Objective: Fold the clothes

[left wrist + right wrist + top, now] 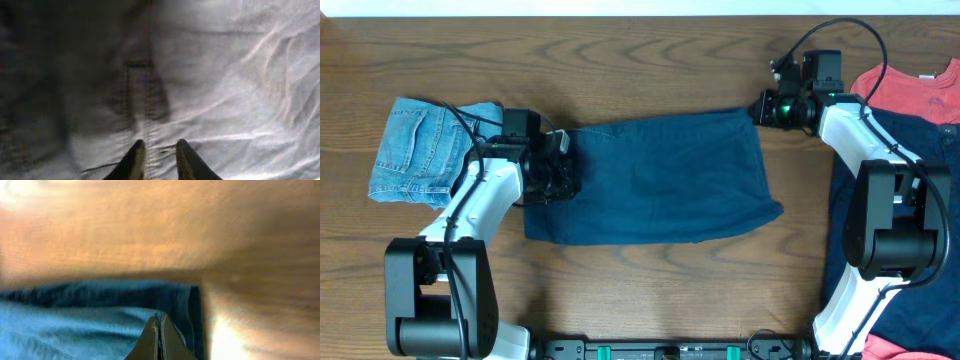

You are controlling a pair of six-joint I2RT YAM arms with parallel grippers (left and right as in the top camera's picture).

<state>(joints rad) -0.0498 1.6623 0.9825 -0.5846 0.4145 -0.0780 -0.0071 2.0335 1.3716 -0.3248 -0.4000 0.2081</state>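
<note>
1. We see the right jaws clenched tight at the top right corner of the navy shorts [660, 180].
2. The left jaws stand slightly apart over a seam at the shorts' left end. We cannot tell whether they pinch cloth.
3. The navy shorts lie flat mid-counter [620, 60], with the denim shorts [420, 150] to their left and the red T-shirt [910, 90] to their right.

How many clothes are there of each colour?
Light blue: 1, denim shorts
Dark blue: 2, spread shorts, heap cloth
Red: 1, shirt; red scrap below may be its part
Total: 4
</note>
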